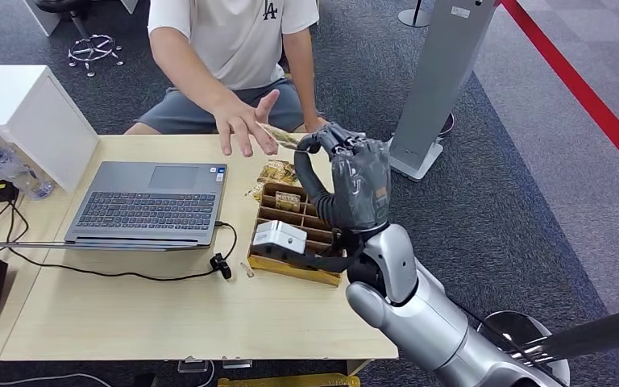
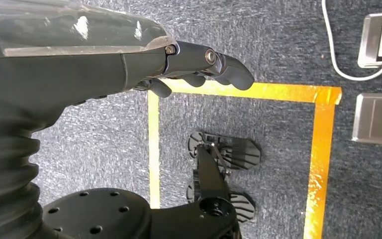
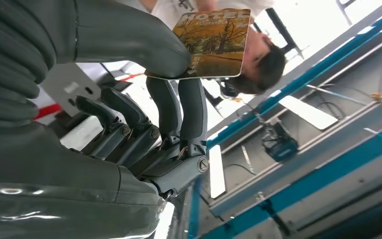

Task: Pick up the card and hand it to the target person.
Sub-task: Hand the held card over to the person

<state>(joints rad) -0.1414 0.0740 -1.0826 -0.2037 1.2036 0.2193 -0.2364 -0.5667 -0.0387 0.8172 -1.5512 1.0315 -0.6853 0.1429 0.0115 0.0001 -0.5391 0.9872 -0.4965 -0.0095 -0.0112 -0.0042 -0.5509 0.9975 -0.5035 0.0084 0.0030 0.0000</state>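
- The left hand (image 2: 199, 64) hangs low over grey carpet (image 2: 278, 45) marked with yellow tape lines (image 2: 323, 149); its dark fingers curl loosely inward and hold nothing.
- On the near part of the light wooden desk (image 1: 129, 322) a black cable (image 1: 113, 272) runs from the left edge toward a small black clip just in front of the laptop.
- An open grey laptop (image 1: 147, 203) lies flat on the desk, to the left of the card box.
- A compartmented wooden box (image 1: 294, 234) stands on the desk just right of the laptop, with gold-toned cards in its far slots and the right wrist's small white-grey camera held over its near side.
- The silver right arm rises from the lower right, and the right hand (image 1: 353, 181) is lifted above the box.
- The right hand pinches the card (image 3: 214, 42) between its thick thumb and dark fingers; the card shows an autumn-coloured picture with lettering along one edge.
- In the head view the card (image 1: 284, 135) sticks out from the fingertips toward the far side of the desk, in the air above the desk edge.
- The person's hand (image 1: 246, 122) is spread open, palm down, just beside the card's far end; whether it touches the card I cannot tell.
- The person (image 1: 226, 48), in a white shirt and grey shorts, sits behind the desk.
- A white box (image 1: 28, 113) stands at the desk's far left, with a plastic bottle (image 1: 12, 169) lying beside it.
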